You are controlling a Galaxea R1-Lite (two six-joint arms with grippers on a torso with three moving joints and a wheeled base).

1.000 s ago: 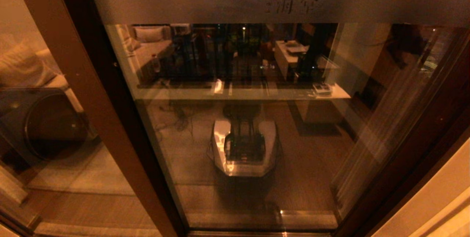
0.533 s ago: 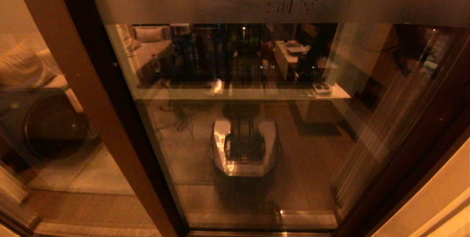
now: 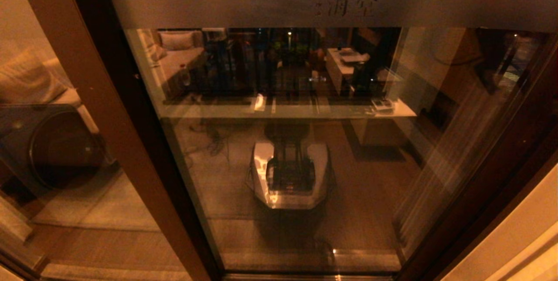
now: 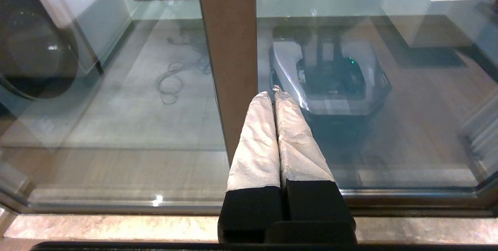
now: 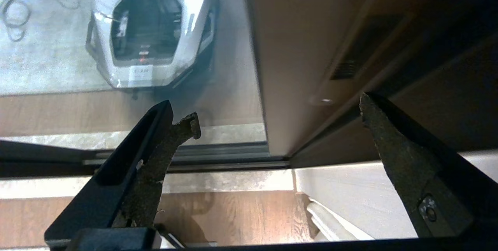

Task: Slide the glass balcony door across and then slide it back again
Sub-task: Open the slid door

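Over the last second the glass balcony door [image 3: 305, 141] has barely moved; left pincer [image 4: 274, 95] is pressed together, right pincer [image 5: 280, 114] spread apart facing the right stile, so sliding looks unstarted.

Beyond the glass you have a pale balcony floor [image 4: 116, 126]. 1 loose coil of dark cable [image 4: 171, 83] lies on it, and a dark round-fronted appliance [image 3: 52, 146] stands on it off to the robot's left. The glass balcony door [image 3: 305, 4] sits in a metal track [image 5: 218, 153] at its foot. A mottled stone threshold strip [image 4: 116, 227] runs just on the near side. Nearest you, wood-grain flooring [image 5: 233, 216] meets that strip.
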